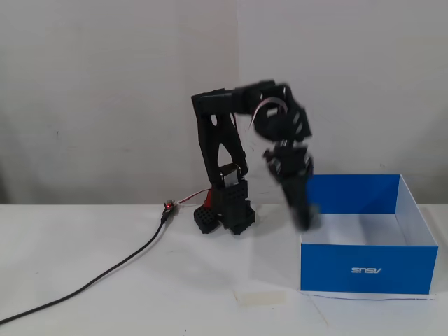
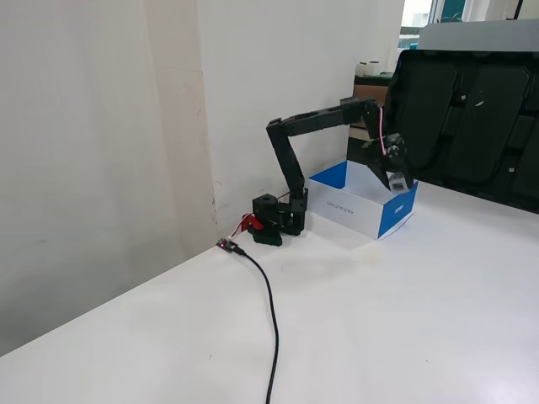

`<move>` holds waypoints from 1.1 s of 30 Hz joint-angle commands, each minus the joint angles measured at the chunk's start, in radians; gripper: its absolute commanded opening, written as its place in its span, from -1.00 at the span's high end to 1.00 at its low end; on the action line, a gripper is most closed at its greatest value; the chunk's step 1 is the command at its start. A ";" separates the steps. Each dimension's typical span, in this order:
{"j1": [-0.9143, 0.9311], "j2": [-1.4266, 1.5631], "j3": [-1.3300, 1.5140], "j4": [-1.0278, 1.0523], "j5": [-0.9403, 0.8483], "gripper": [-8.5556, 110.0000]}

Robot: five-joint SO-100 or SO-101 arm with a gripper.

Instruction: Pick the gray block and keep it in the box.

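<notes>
The box (image 1: pixel 369 269) is a blue tray with a white inside and a small white logo on its front wall; it stands on the table right of the arm's base, and in the other fixed view the box (image 2: pixel 349 209) lies behind the arm. My gripper (image 1: pixel 305 218) is raised and blurred by motion, hanging over the box's left wall. From the side, the gripper (image 2: pixel 397 185) is above the box's near corner, shut on the gray block (image 2: pixel 395 179). In the front fixed view the block is lost in the blur.
A black cable (image 1: pixel 105 273) runs from a small board with a red light (image 1: pixel 168 206) toward the front left; the cable (image 2: pixel 271 320) crosses the table. A pale patch (image 1: pixel 260 297) marks the table in front. A large black panel (image 2: pixel 463 118) stands behind the box.
</notes>
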 commanded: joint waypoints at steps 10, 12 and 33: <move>-0.456 0.156 0.061 -0.029 -0.012 0.63; -0.483 0.135 0.091 -0.041 -0.020 0.58; -0.029 0.121 0.221 -0.049 -0.466 0.66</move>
